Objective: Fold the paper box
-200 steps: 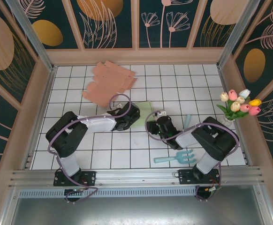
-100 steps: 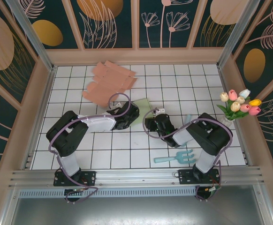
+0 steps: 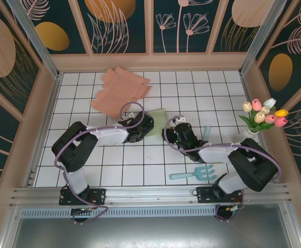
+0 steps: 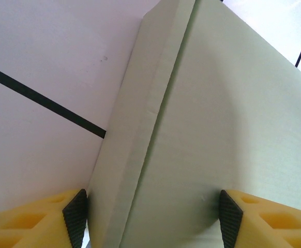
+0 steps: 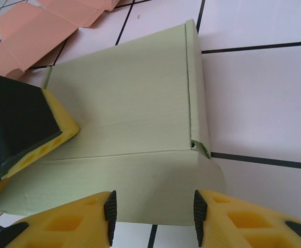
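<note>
Green paper box [image 5: 124,103]: just ahead of right jaws, lying crosswise
Left jaws: spread, touching it
Right jaws: spread

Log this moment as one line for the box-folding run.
step: folding green box | left claw: on box, grip unclear | right claw: open, over box edge | pink sheets: back left

Reaching in low from both sides, elbows folded outward. Pointing the left end effector [image 3: 148,124] rightward, fingers [image 4: 76,221] spread wide; aiming the right end effector [image 3: 167,135] leftward to face it, fingers [image 5: 110,216] parted, tips near together.
</note>
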`<state>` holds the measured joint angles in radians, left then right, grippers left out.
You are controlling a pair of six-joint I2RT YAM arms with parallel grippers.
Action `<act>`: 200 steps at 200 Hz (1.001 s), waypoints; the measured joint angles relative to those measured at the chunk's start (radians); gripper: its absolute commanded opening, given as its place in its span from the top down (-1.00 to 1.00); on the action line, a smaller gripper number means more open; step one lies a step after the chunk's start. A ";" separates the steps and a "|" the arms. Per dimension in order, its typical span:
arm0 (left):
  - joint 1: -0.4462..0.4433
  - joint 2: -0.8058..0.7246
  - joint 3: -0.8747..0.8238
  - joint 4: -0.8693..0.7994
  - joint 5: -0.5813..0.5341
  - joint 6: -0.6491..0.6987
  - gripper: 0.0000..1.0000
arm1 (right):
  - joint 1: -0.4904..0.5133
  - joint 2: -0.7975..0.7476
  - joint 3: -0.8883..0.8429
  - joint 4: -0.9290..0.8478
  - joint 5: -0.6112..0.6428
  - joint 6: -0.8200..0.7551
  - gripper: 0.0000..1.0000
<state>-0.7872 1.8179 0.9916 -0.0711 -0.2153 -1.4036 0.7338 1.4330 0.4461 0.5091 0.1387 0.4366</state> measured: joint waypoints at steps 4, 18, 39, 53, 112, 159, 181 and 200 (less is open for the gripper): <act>0.000 0.000 0.000 0.000 0.001 0.000 -0.34 | 0.000 0.000 0.003 -0.003 -0.001 0.000 0.12; 0.000 0.000 0.000 0.000 0.001 0.000 -0.34 | 0.001 0.003 0.010 -0.007 -0.003 0.007 0.13; 0.000 0.000 0.000 0.000 0.002 0.000 -0.33 | 0.001 0.032 0.024 -0.008 -0.005 0.011 0.10; 0.000 0.000 0.000 0.000 0.002 0.000 -0.33 | 0.000 0.061 0.036 -0.010 -0.005 0.012 0.02; 0.000 0.000 0.000 0.000 0.002 0.004 -0.33 | -0.038 0.111 0.043 -0.013 -0.014 0.014 0.00; 0.000 0.000 0.000 0.000 0.002 0.004 -0.32 | -0.066 0.148 0.051 0.001 -0.074 0.011 0.11; 0.000 0.000 0.000 0.000 0.002 0.004 -0.32 | -0.069 0.154 0.051 0.014 -0.098 0.011 0.19; 0.000 0.000 0.000 0.000 0.002 0.004 -0.32 | -0.075 0.154 0.051 0.015 -0.117 0.011 0.23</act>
<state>-0.7872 1.8175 0.9920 -0.0715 -0.2138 -1.3994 0.6590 1.5871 0.4969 0.5243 0.0219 0.4477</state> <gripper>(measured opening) 0.663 0.395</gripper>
